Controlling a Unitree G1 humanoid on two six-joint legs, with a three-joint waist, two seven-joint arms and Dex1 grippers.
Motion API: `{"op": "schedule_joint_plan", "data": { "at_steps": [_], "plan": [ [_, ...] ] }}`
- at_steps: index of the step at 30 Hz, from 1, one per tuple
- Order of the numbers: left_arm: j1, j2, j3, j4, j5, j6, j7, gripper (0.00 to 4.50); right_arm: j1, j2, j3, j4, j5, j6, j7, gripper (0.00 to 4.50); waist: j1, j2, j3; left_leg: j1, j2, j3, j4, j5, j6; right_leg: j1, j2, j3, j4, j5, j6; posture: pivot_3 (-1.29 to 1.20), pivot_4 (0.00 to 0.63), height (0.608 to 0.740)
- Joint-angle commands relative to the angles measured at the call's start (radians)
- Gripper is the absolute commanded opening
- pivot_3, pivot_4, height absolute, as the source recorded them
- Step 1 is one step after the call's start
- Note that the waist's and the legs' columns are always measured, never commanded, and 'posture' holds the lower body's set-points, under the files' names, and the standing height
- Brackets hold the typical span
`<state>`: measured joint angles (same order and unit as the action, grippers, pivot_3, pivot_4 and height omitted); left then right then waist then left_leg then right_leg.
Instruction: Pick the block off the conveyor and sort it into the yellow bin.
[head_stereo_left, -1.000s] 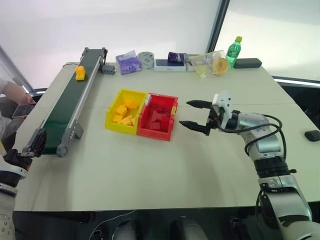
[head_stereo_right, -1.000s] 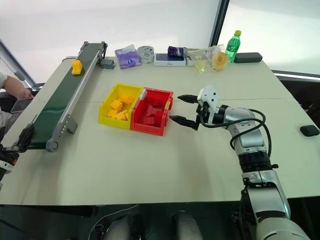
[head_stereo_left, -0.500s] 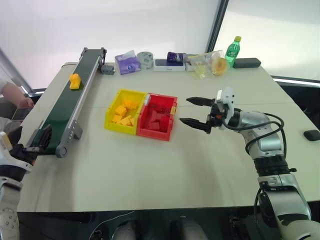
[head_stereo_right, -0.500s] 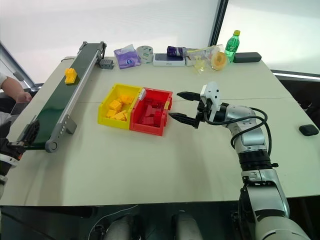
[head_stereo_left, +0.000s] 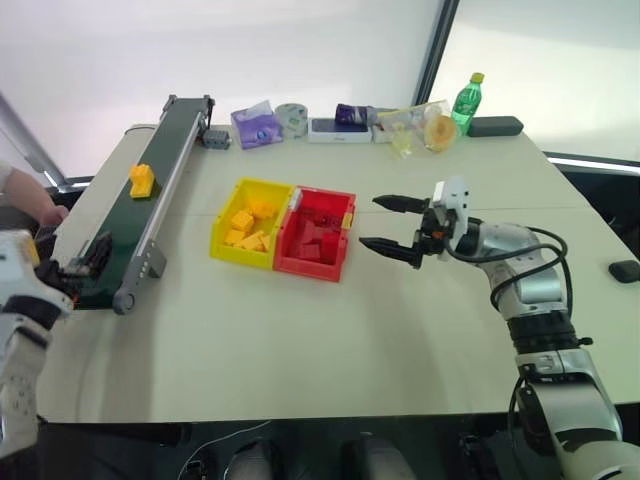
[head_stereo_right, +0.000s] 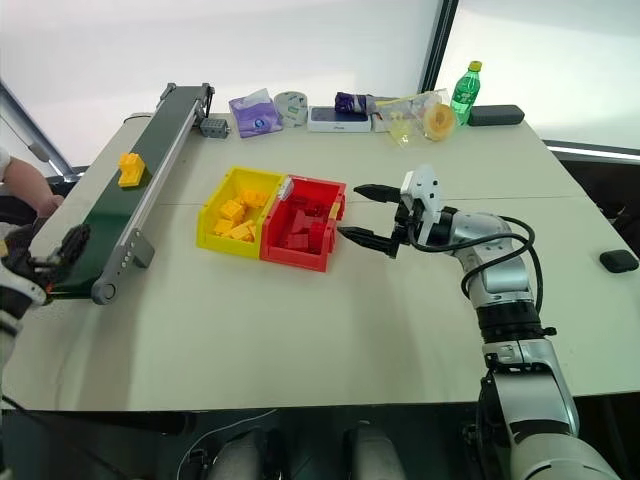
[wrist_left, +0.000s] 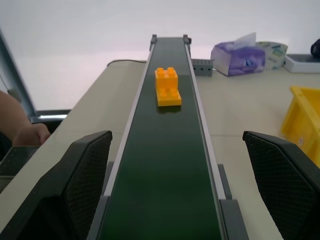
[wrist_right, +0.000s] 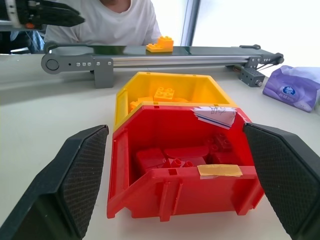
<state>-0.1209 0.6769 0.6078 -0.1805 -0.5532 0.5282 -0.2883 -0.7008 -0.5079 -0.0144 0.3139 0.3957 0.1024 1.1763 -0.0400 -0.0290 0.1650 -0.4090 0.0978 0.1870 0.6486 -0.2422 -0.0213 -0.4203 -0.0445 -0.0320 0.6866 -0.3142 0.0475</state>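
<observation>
Block on conveyor, ahead of open left gripper

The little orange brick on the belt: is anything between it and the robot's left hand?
No. The small yellow-orange plastic brick sits alone on the dark green conveyor belt, and only bare belt lies between it and the open left hand.

Table with conveyor, bins
</observation>
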Motion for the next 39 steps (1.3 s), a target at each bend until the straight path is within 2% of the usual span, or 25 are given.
{"op": "schedule_joint_plan", "data": {
  "at_steps": [1,6,12,19,26,29,33,34,39],
  "plan": [
    [-0.087,0.056,-0.033,0.12,0.032,0.067,0.004,4.43,-0.014,0.004,-0.011,-0.028,0.006,-0.008,-0.003,4.5,-0.001,0.0,0.0,0.0,0.0,0.0,0.0,0.0,0.0,0.0,0.0,0.0,0.0,0.0,0.0,0.0,0.15,0.74],
    [-0.23,0.107,-0.068,0.304,0.049,0.141,-0.008,4.43,-0.005,0.004,-0.01,-0.056,0.008,0.009,-0.017,4.5,-0.003,0.0,0.0,0.0,0.0,0.001,0.0,0.0,0.0,-0.001,0.0,0.0,0.0,0.0,0.0,0.0,0.15,0.74],
    [-0.304,0.152,-0.156,0.411,0.119,0.111,-0.08,4.43,0.005,-0.001,-0.012,-0.09,0.008,0.031,-0.036,4.5,-0.002,0.0,0.0,0.0,0.0,0.002,0.0,0.0,0.0,-0.002,0.0,0.0,0.0,0.0,0.0,0.0,0.15,0.74],
    [-0.375,0.142,-0.183,0.472,0.143,0.079,-0.123,4.43,0.017,-0.003,-0.013,-0.121,0.01,0.053,-0.054,4.5,0.001,0.0,0.0,-0.001,0.0,0.002,0.0,0.0,0.0,-0.002,0.0,0.0,0.0,0.0,0.0,0.0,0.15,0.74],
    [-0.385,0.14,-0.198,0.511,0.155,0.071,-0.155,4.43,0.015,-0.004,-0.015,-0.12,0.007,0.054,-0.06,4.5,-0.002,0.0,0.0,-0.001,0.0,0.002,0.0,0.0,0.0,-0.002,0.0,0.0,0.001,0.0,0.0,0.0,0.15,0.74],
    [-0.371,0.134,-0.187,0.518,0.161,0.092,-0.138,3.55,0.015,-0.007,-0.018,-0.115,0.007,0.049,-0.058,4.5,-0.002,0.0,0.0,-0.001,0.0,0.002,0.0,0.0,0.0,-0.002,0.0,0.0,0.001,0.0,0.0,0.0,0.15,0.74],
    [-0.368,0.118,-0.154,0.497,0.15,0.078,-0.117,1.51,0.016,-0.01,-0.019,-0.112,0.007,0.047,-0.057,4.5,0.0,0.0,0.0,-0.001,0.0,0.002,0.0,0.0,0.0,-0.002,0.0,0.0,0.001,0.0,0.0,0.0,0.15,0.74],
    [-0.374,0.116,-0.142,0.484,0.137,0.087,-0.115,1.3,0.016,-0.01,-0.019,-0.113,0.007,0.046,-0.057,4.5,0.001,0.0,0.0,-0.001,0.0,0.002,0.0,0.0,0.0,-0.002,0.0,0.0,0.001,0.0,0.0,0.0,0.15,0.74],
    [-0.37,0.104,-0.108,0.363,0.087,0.101,-0.131,1.34,0.017,-0.011,-0.018,-0.113,0.007,0.045,-0.057,4.5,0.001,0.0,0.0,-0.001,0.0,0.002,0.001,0.0,0.0,-0.002,0.0,0.0,0.001,0.0,0.0,0.0,0.15,0.74]
  ]
}}
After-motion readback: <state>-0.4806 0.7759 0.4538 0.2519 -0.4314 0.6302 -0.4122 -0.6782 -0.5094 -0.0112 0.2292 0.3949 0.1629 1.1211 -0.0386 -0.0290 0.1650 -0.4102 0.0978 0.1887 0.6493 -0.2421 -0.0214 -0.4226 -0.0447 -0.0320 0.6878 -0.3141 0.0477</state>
